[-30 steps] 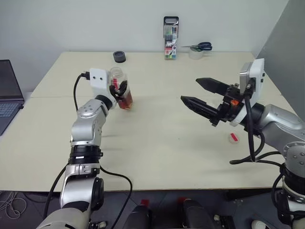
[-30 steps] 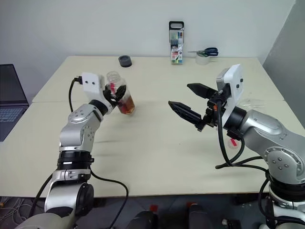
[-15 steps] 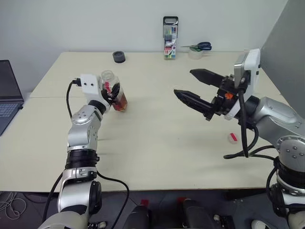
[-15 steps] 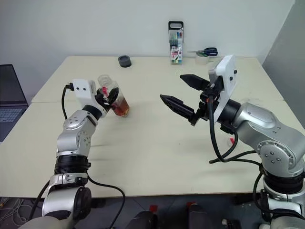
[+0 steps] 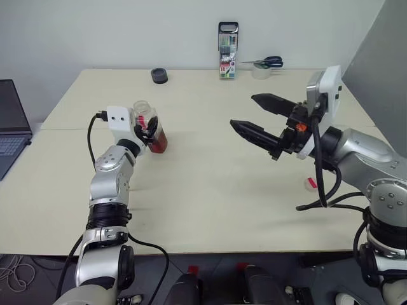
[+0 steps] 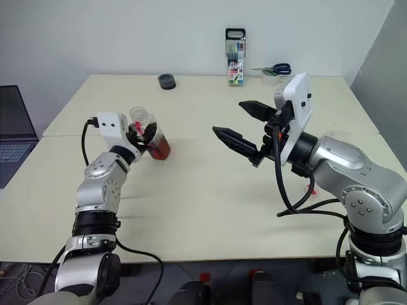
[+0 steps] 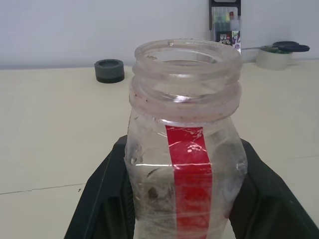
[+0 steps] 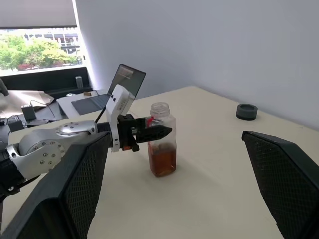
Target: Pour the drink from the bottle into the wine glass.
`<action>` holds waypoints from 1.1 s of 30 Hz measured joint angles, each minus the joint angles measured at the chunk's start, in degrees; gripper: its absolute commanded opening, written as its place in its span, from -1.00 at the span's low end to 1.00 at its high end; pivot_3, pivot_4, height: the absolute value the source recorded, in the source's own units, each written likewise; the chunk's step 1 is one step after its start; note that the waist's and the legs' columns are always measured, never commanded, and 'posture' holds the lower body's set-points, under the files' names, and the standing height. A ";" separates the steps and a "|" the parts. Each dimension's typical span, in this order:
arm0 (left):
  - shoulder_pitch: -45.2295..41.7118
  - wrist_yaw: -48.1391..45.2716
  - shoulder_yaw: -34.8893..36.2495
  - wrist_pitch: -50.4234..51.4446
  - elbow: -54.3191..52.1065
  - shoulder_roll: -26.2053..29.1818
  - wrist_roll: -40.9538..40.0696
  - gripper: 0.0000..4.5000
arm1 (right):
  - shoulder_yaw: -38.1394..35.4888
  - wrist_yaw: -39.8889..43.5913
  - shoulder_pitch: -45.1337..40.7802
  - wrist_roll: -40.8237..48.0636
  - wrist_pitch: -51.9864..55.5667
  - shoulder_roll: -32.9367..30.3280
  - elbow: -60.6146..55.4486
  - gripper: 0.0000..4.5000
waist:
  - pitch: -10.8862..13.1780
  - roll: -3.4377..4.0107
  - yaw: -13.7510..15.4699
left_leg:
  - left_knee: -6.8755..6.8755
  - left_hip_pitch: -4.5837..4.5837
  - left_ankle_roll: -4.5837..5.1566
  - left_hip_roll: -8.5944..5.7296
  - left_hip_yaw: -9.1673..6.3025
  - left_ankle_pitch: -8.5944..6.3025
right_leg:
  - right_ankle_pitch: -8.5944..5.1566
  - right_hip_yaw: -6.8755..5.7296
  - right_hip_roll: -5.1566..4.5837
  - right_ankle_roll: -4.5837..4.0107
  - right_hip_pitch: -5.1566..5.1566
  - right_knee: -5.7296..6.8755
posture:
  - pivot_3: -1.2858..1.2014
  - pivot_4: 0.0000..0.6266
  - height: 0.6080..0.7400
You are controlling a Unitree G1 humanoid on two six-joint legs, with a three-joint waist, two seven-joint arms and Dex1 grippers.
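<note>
Bottle (image 5: 152, 124): you have it upright on the left half of the table (image 5: 203, 190), uncapped, a red strip running down its clear side. From the left wrist view its wide threaded mouth stands open and level.

Drink (image 8: 162, 158): reddish-brown, filling roughly the lower third of the bottle.

Left gripper (image 5: 150, 128): your two black fingers are clamped on the bottle's body, one on each side below the neck. Whether the bottle's base rests on the tabletop or hangs just above it, you cannot tell from these views.

Right gripper (image 5: 257, 117): held in the air over the middle right of the table, well apart from the bottle, its fingers spread wide with nothing between them, pointing toward your left.

Small white and red item (image 5: 311, 183): lying on the table under your right forearm; too small to identify, possibly the cap.

Dark round object (image 5: 159, 75): near the far edge of the table, behind the bottle.

Marker pack (image 5: 227, 51): standing upright at the far edge, centre.

Scissors (image 5: 265, 61): blue-handled, at the far edge just right of the marker pack, lying across a roll of tape (image 5: 261, 71).

Laptop (image 5: 11, 127): open, on a separate surface past the table's left side.
</note>
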 measured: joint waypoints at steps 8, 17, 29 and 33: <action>0.55 0.18 0.06 -0.51 -0.07 -0.01 -0.35 0.85 | -0.64 2.03 3.98 -1.72 -2.19 -0.05 -0.23 1.00 | 0.00 0.00 0.00 | -0.01 0.01 0.00 0.00 0.00 0.00 | 0.00 0.00 0.00 0.00 0.00 0.01 | 0.03 -0.52 1.00; 2.45 0.35 0.07 -0.13 -1.59 0.36 -0.64 0.98 | -0.66 2.66 3.86 -2.45 -3.15 -0.03 -0.23 1.00 | 0.00 0.00 -0.03 | -0.02 0.03 0.00 0.01 0.00 0.00 | 0.00 0.01 0.00 0.00 0.00 0.01 | 0.03 -0.52 1.00; 5.59 1.39 0.06 3.08 -6.10 0.28 -1.30 0.98 | -0.62 0.80 1.20 -1.50 -2.00 0.13 -0.23 1.00 | 0.00 0.00 0.00 | -0.02 0.02 0.00 0.00 0.00 0.00 | 0.00 0.01 0.00 0.00 0.01 0.00 | 0.03 -0.52 1.00; 8.31 1.87 0.08 4.63 -8.80 0.29 -1.51 0.98 | -0.60 0.80 1.11 -1.52 -1.99 0.19 -0.17 1.00 | 0.00 0.00 -0.03 | -0.02 0.03 0.00 0.01 -0.01 0.00 | 0.00 0.01 0.00 0.00 0.01 0.00 | 0.03 -0.52 1.00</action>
